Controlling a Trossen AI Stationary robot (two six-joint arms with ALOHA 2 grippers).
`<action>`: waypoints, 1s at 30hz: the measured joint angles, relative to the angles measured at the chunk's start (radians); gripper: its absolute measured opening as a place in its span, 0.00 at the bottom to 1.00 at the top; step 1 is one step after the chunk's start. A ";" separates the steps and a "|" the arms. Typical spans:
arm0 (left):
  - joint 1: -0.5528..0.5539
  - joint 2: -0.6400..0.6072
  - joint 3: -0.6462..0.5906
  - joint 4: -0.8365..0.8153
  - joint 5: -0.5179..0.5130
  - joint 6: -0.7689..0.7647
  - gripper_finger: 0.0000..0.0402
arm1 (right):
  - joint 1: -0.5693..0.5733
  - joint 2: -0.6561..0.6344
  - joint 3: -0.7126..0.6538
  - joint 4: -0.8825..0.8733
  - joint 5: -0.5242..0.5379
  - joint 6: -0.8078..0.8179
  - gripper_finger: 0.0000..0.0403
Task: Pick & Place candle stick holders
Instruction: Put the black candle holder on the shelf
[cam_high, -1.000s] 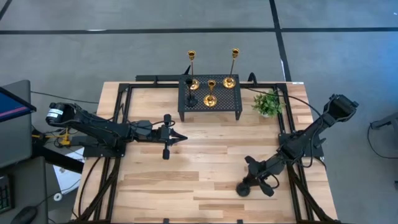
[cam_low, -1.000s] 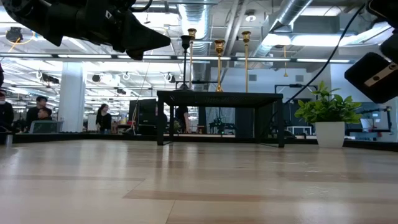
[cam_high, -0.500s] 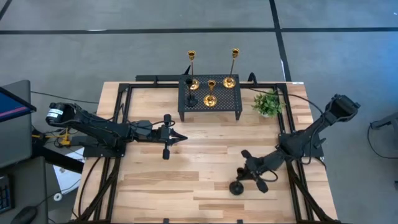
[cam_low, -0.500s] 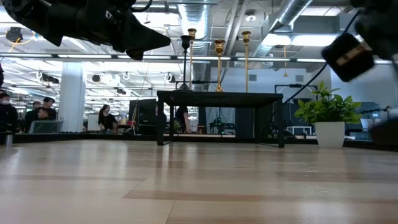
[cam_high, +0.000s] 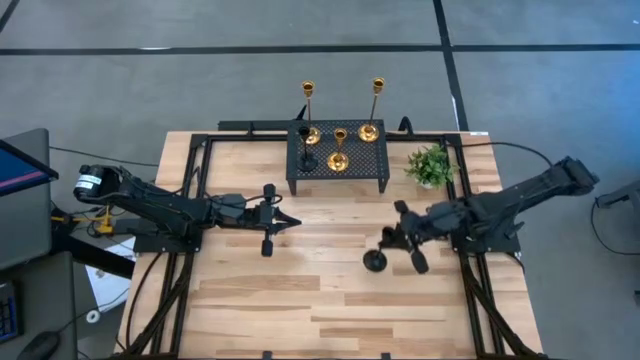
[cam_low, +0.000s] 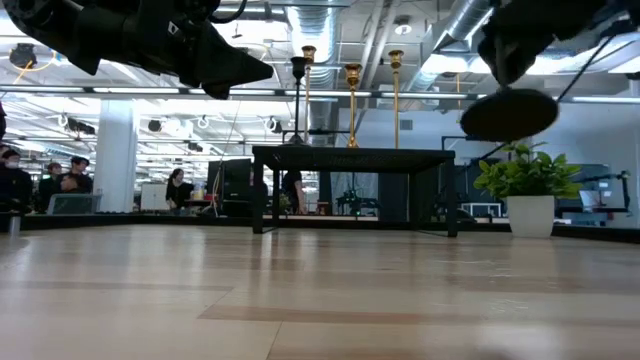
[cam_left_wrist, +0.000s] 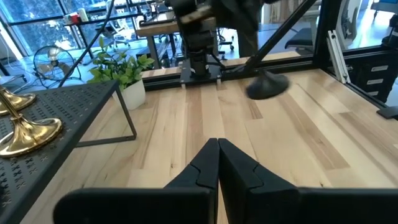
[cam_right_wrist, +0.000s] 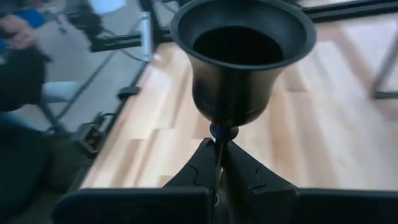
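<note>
My right gripper (cam_high: 386, 249) is shut on a matte black candlestick holder (cam_right_wrist: 241, 53), held above the table's middle right, in front of the black mesh rack (cam_high: 338, 168). Its round base (cam_high: 375, 261) also shows in the low view (cam_low: 508, 113). On the rack stand two tall gold holders (cam_high: 308, 108) (cam_high: 376, 104), a shorter gold one (cam_high: 339, 152) and a second black one (cam_high: 306, 148), each on its round base. My left gripper (cam_high: 291, 221) is shut and empty left of the middle. My right gripper pinches the black holder's thin stem (cam_right_wrist: 217, 132) just under the cup, between its two fingers. The fingers come from the table's right side. The holder is lifted clear of the table, cup up toward the wrist camera, base (cam_low: 508, 113) below the fingers.
A small green plant in a white pot (cam_high: 430, 166) stands right of the rack. Black frame rails run along the table's left, right and far sides (cam_high: 452, 190). Bare wood lies between the arms and toward the near edge (cam_high: 320, 300). People show in the room behind.
My right gripper, still shut on the black holder, has carried it from the table's near right toward the far edge and a little left, toward the rack. The holder stays clear of the table.
</note>
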 joint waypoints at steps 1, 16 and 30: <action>0.000 0.000 0.000 0.000 0.000 0.000 0.01 | -0.024 -0.013 0.013 -0.039 0.000 -0.002 0.00; 0.000 0.000 0.000 -0.002 0.000 0.000 0.02 | -0.468 -0.041 0.207 -0.236 -0.208 -0.261 0.00; 0.000 0.000 0.000 -0.003 -0.001 0.000 0.01 | -0.869 0.110 0.283 -0.237 -0.449 -0.341 0.00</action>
